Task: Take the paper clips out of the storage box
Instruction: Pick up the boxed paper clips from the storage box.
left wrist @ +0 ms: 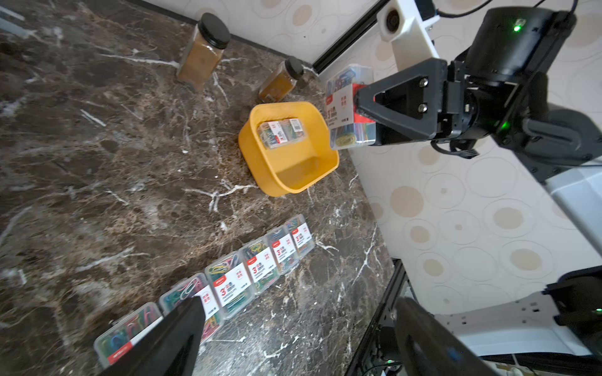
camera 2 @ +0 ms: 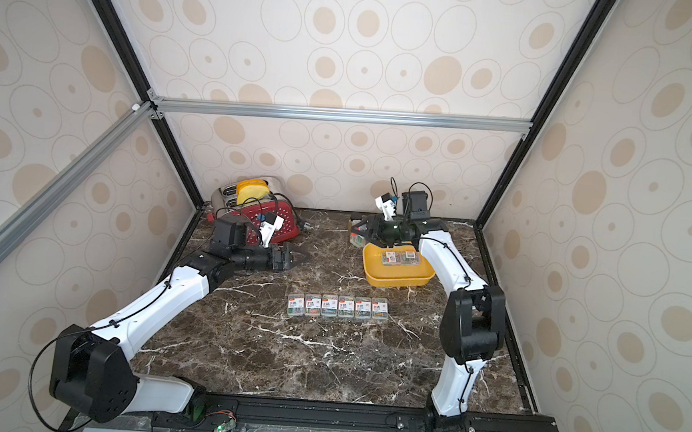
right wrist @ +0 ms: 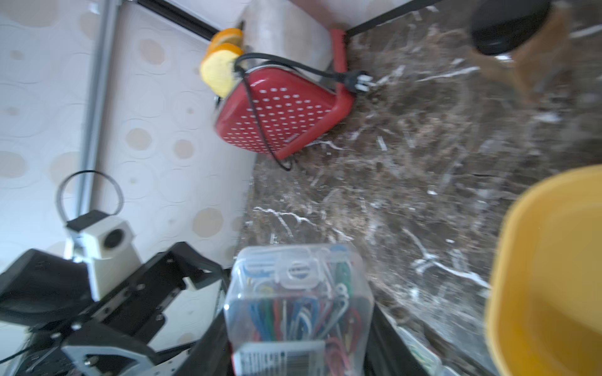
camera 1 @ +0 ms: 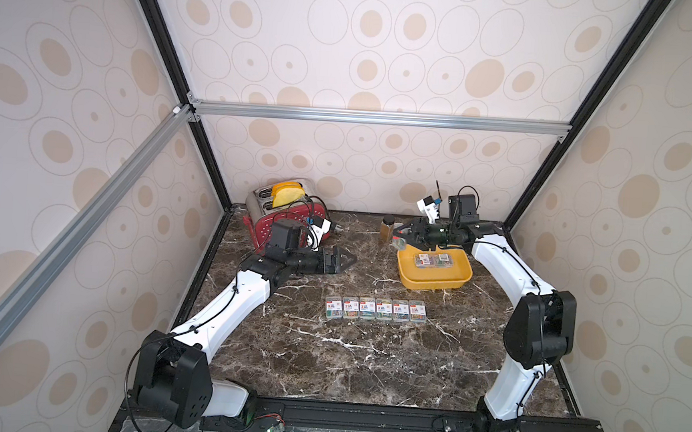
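The right gripper point(camera 1: 400, 236) sits right of centre in both top views, over the far left corner of the storage box point(camera 1: 435, 285). Its jaws pinch the held case point(left wrist: 348, 107) of paper clips across the labelled faces, raised off the box rim.

The left gripper point(camera 1: 347, 261) sits left of centre with its jaws spread wide and nothing between them. A strip of open tabletop point(camera 1: 326, 357) separates it from the box, and a broader open area fills the lower part of the frame.

Two cases point(camera 1: 433, 260) lie flat inside the box, side by side toward its far wall. The row of six cases point(camera 1: 376, 309) lies below centre, edge to edge with labels up, near the box's front wall but apart from it.

We note the following materials:
- **Box:** smooth yellow plastic, with sloped walls and rounded corners.
- **Cases:** clear, rigid and rectangular, holding multicoloured wire clips under white-and-red labels.
- **Tabletop:** glossy dark brown marble pattern with white veins.

A red dotted toaster point(camera 1: 268, 224) stands at the tabletop's upper left corner. A black-capped brown bottle point(camera 1: 387, 228) stands just beyond the box, beside the right gripper.
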You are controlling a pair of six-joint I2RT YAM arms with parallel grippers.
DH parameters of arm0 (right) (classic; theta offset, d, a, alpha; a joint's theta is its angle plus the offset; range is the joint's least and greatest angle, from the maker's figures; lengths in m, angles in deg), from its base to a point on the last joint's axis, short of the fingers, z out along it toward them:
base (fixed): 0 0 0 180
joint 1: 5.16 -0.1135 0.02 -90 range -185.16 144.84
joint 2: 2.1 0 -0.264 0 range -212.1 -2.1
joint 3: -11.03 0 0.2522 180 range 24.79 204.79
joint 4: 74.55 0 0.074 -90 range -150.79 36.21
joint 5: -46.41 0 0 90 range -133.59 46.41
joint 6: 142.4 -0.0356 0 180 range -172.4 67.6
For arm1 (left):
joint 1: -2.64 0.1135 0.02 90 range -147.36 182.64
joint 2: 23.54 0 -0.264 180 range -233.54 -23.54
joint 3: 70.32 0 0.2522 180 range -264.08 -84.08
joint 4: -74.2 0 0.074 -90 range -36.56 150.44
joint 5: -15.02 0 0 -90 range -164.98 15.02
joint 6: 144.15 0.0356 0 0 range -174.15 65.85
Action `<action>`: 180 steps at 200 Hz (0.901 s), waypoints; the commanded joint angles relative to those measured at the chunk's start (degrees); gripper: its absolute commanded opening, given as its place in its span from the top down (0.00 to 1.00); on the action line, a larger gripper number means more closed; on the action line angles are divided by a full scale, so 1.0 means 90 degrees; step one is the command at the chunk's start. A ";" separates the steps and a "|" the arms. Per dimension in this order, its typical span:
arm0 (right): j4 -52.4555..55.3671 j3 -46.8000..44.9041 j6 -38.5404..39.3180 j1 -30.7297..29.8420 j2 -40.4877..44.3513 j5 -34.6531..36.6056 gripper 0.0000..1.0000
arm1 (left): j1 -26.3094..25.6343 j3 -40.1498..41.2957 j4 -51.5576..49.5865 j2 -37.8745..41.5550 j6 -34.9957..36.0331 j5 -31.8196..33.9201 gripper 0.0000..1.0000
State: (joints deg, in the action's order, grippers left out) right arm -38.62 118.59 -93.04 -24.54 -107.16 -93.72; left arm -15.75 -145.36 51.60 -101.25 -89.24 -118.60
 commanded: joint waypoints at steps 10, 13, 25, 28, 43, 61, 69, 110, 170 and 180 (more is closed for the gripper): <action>-0.1505 0.0294 -0.1235 -0.0365 0.0311 -0.0897 0.59 | -0.0032 -0.0037 0.1488 0.0187 -0.1335 -0.0499 0.05; -0.1570 0.0316 -0.1303 -0.0412 0.0299 -0.0911 0.59 | -0.0038 -0.0051 0.1553 0.0179 -0.1410 -0.0512 0.05; -0.1816 0.0330 -0.1529 -0.0526 0.0300 -0.0945 0.59 | -0.0078 -0.0116 0.1748 0.0158 -0.1660 -0.0535 0.05; -0.1890 0.0330 -0.1590 -0.0553 0.0305 -0.0954 0.59 | -0.0082 -0.0133 0.1790 0.0158 -0.1707 -0.0529 0.05; -0.2244 0.0302 -0.1870 -0.0686 0.0312 -0.1022 0.59 | -0.0132 -0.0147 0.2052 0.0158 -0.1984 -0.0507 0.05; -0.2617 0.0263 -0.2183 -0.0818 0.0317 -0.1106 0.59 | -0.0192 -0.0073 0.2547 0.0148 -0.2387 -0.0476 0.05; -0.2776 0.0237 -0.2322 -0.0863 0.0323 -0.1122 0.59 | -0.0215 -0.0025 0.2815 0.0139 -0.2597 -0.0463 0.05; -0.3270 0.0215 -0.2754 -0.1051 0.0377 -0.1199 0.59 | -0.0338 0.0014 0.3639 0.0035 -0.3199 -0.0312 0.07; -0.3665 0.0149 -0.3083 -0.1186 0.0394 -0.1314 0.60 | -0.0388 -0.0076 0.4571 -0.0360 -0.3799 -0.0183 0.20; -0.3725 0.0125 -0.3138 -0.1195 0.0397 -0.1325 0.60 | -0.0388 -0.0105 0.4693 -0.0442 -0.3867 -0.0168 0.22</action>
State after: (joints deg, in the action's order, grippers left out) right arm -67.66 120.16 -119.24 -34.63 -106.15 -104.17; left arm -18.86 -144.97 87.62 -103.57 -120.89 -120.76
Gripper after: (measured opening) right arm 0.518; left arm 0.799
